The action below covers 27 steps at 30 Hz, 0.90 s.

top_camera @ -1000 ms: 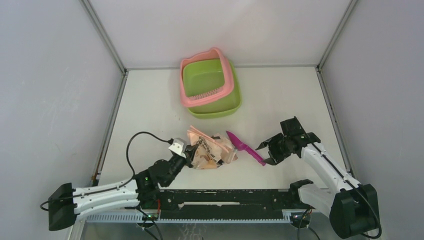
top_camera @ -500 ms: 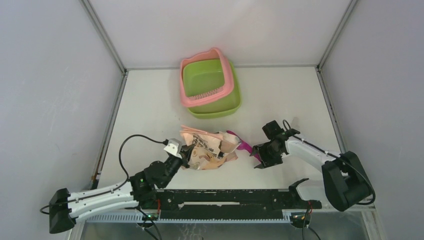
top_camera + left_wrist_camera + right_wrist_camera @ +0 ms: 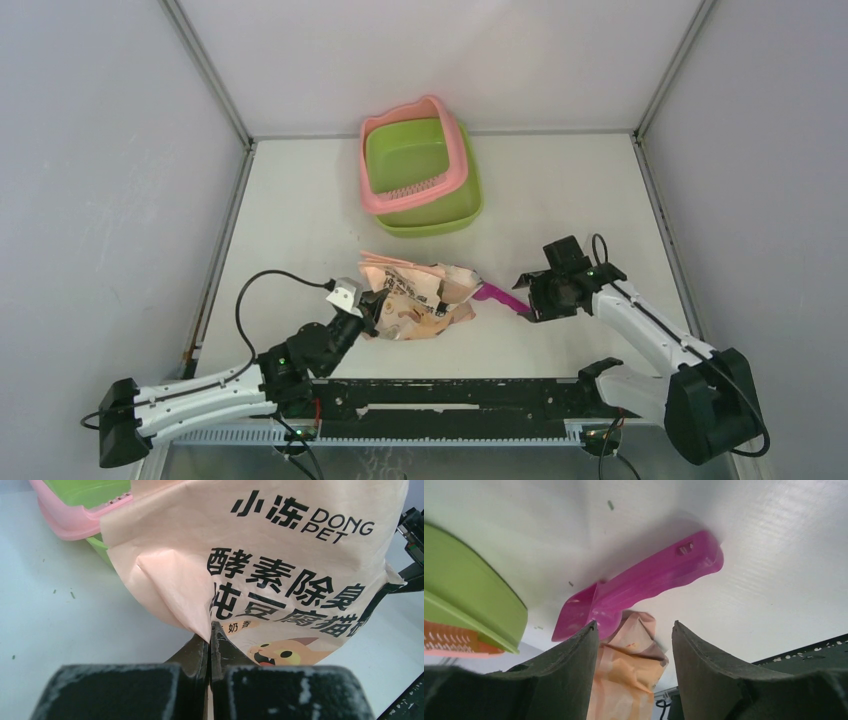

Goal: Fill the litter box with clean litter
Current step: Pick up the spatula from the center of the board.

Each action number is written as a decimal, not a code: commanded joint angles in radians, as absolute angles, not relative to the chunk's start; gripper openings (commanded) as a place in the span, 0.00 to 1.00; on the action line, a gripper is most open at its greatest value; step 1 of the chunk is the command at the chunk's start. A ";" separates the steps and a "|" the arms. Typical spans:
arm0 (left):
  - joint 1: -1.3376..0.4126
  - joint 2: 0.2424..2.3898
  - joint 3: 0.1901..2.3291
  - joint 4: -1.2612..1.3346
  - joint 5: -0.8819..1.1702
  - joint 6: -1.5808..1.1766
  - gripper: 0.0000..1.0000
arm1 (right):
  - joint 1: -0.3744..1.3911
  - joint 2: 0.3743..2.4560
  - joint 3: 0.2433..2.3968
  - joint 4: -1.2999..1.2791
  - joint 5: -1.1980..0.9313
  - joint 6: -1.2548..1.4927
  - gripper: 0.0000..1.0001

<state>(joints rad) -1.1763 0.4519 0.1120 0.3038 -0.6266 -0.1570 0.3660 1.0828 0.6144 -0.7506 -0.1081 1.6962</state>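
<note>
The litter box [image 3: 462, 168], pink-rimmed with a lime-green basin, stands at the back of the table; its pink rim [image 3: 65, 522] and green wall [image 3: 471, 600] also show in the wrist views. My left gripper [image 3: 372, 306] [image 3: 210, 632] is shut on a lower corner of the peach-pink printed bag [image 3: 415, 296] [image 3: 280, 570], holding it up off the table. A magenta scoop [image 3: 497, 297] [image 3: 649, 582] lies right of the bag. My right gripper [image 3: 527, 300] [image 3: 634, 625] is open at the scoop's handle end, with nothing between its fingers. A few tiny specks of litter [image 3: 72, 595] lie on the table.
White walls with metal corner posts enclose the table on three sides. A black rail [image 3: 450, 395] runs along the near edge between the arm bases. The bag [image 3: 634, 680] hangs in line with my right fingers, farther off.
The left gripper has lifted and shifted the bag, which now covers the scoop's bowl. The scoop has turned flatter. My right gripper has come in to the scoop's handle, still open.
</note>
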 commanded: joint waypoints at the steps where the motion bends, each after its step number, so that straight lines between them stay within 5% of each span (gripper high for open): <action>1: -1.188 0.451 0.122 0.346 -0.624 -0.158 0.00 | 0.351 1.130 0.638 -0.746 -0.104 1.718 0.64; 24: -1.194 0.452 0.137 0.324 -0.633 -0.163 0.00 | 0.357 1.371 0.650 -0.663 -0.088 1.736 0.66; 26: -1.196 0.448 0.141 0.313 -0.635 -0.165 0.00 | 0.356 1.376 0.651 -0.653 -0.081 1.721 0.58; 27: -1.196 0.444 0.142 0.310 -0.636 -0.166 0.00 | 0.354 1.373 0.652 -0.653 -0.069 1.715 0.47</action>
<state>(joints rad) -1.1828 0.4553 0.1120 0.3023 -0.6319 -0.1574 0.3595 1.3628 0.6289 -0.6823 -0.1104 1.7332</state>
